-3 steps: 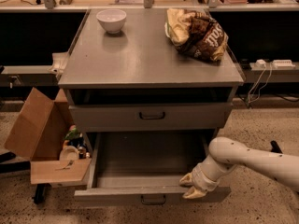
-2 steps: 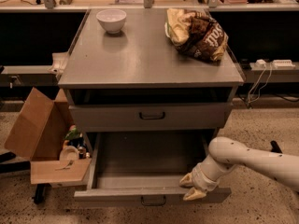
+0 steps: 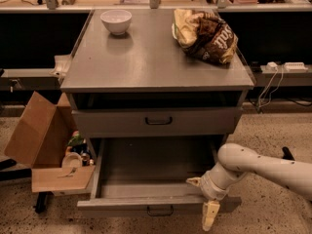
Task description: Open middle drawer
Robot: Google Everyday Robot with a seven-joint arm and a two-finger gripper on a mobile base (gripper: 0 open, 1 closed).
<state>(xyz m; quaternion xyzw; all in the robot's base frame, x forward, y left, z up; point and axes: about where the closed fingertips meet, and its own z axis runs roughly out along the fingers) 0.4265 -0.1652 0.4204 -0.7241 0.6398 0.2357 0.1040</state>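
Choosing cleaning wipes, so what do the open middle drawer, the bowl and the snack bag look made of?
Middle drawer: dull grey sheet metal, likely painted steel; thin folded edges. Bowl: smooth glossy white, probably ceramic, possibly plastic. Snack bag: crinkled, shiny plastic film. The gripper sits at the drawer's front right edge.

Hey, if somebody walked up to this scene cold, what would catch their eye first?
The middle drawer of the grey cabinet stands pulled far out, with the white arm's gripper at the right end of its front panel. On the cabinet top sit a white bowl at back left and a crumpled snack bag at back right. An open cardboard box sits on the floor to the cabinet's left.
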